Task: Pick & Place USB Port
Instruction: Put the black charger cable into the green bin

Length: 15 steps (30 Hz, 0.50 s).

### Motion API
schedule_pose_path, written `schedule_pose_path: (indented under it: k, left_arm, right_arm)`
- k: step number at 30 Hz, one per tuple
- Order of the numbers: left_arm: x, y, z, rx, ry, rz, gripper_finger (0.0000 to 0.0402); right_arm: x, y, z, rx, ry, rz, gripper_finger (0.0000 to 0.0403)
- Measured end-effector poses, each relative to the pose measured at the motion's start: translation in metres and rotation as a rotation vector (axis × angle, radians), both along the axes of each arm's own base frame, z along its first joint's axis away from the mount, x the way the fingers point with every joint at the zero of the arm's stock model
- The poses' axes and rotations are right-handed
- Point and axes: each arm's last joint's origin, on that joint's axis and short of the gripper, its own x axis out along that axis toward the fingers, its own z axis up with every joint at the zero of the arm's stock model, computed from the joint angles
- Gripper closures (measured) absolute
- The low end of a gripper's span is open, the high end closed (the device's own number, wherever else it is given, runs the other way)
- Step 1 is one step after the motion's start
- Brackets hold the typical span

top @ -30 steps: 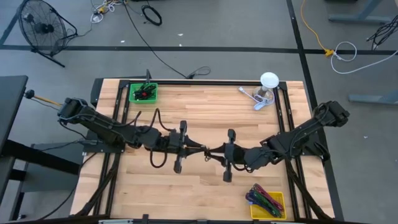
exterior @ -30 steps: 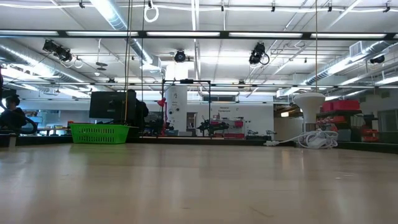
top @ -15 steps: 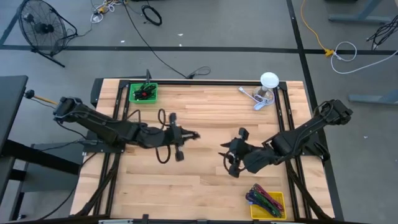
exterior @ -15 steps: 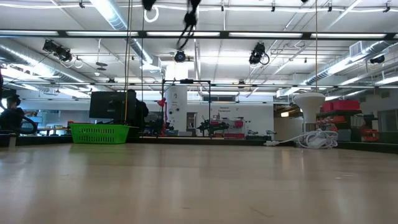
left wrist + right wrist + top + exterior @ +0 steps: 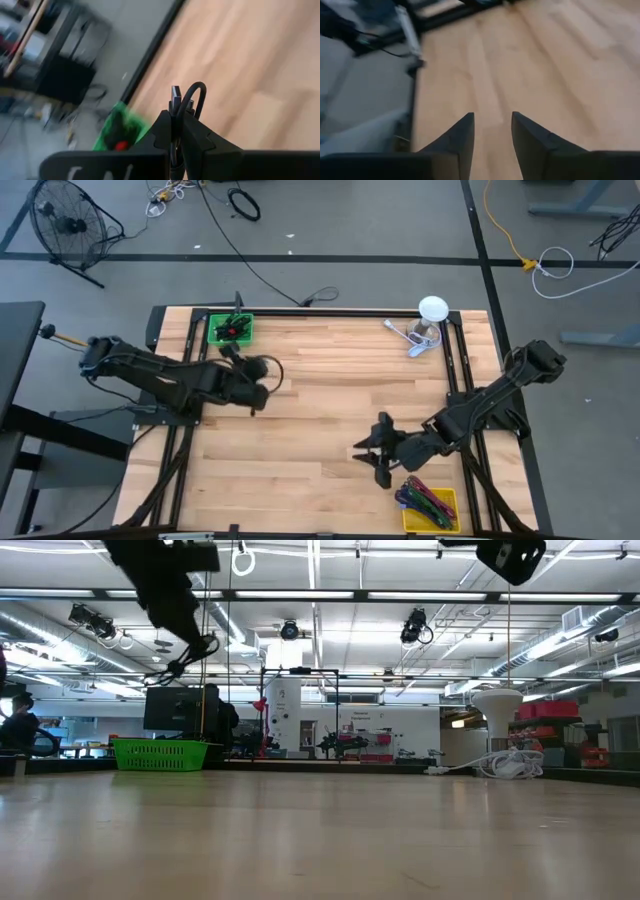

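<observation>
From above, the left gripper (image 5: 250, 375) hangs over the far left part of the wooden worktop (image 5: 320, 370), near the green bin (image 5: 231, 329) at the far-left corner. A black USB cable (image 5: 262, 368) loops out from its fingers. The right gripper (image 5: 372, 452) sits over the near right part, just beside the yellow bin (image 5: 428, 505) full of coloured cables. A white lamp-like object (image 5: 430, 315) stands at the far right corner.

From worktop level, the left arm (image 5: 165, 585) shows at upper left, the cable (image 5: 180, 660) dangling from it well above the green bin (image 5: 160, 753).

The left wrist camera shows the fingers (image 5: 197, 137) pressed together on the USB cable (image 5: 192, 97), its plug end and a loop sticking out, the green bin (image 5: 117, 132) beyond.

The right wrist camera shows its two fingers (image 5: 462, 137) parted, with bare wood between them and nothing held.
</observation>
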Motion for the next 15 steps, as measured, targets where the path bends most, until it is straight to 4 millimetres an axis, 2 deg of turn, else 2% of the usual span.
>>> schedule_pose_path:
  k: [5,15]
  left_arm:
    - [-0.006,0.023,-0.001,0.004,0.038,0.13,0.0382]
    - [-0.009,0.063,-0.002,-0.012,0.134,0.233,0.0382]
  right_arm:
    - [-0.002,0.009,-0.008,0.064,-0.113,0.093,0.0275]
    - [-0.008,0.024,-0.002,0.058,-0.204,0.224,0.0275]
